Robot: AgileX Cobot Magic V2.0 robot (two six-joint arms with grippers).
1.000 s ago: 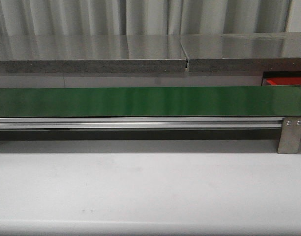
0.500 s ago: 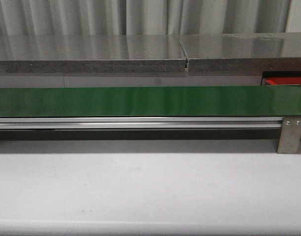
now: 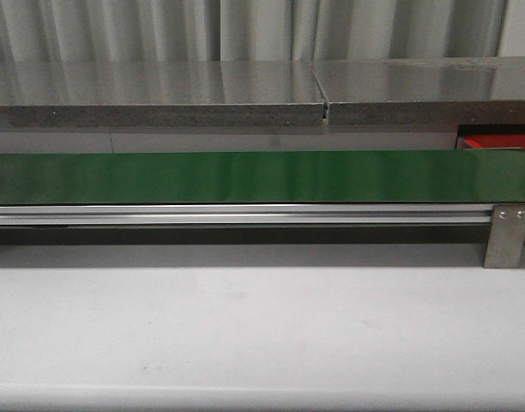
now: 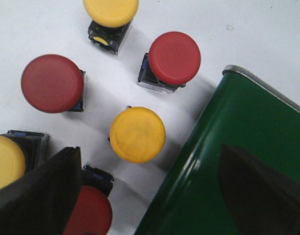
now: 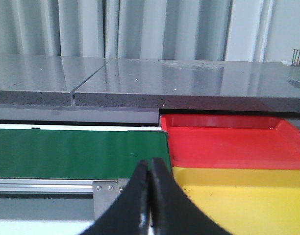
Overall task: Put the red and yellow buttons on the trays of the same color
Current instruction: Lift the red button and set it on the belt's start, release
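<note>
pale grey curtains (image 3: 262, 30) hang in vertical folds across the back of the room, lit evenly with soft sheen on the pleats. in front of them runs a long grey speckled stone-like counter (image 3: 159, 94), its glossy top mirroring the curtains, split by a narrow seam right of centre. below it a long green belt (image 3: 245, 176) sits on a silver aluminium rail (image 3: 237, 215) with a bolted metal bracket (image 3: 507, 236) at the right end. nearest is a plain white desk (image 3: 262, 335), faintly smudged.
</note>
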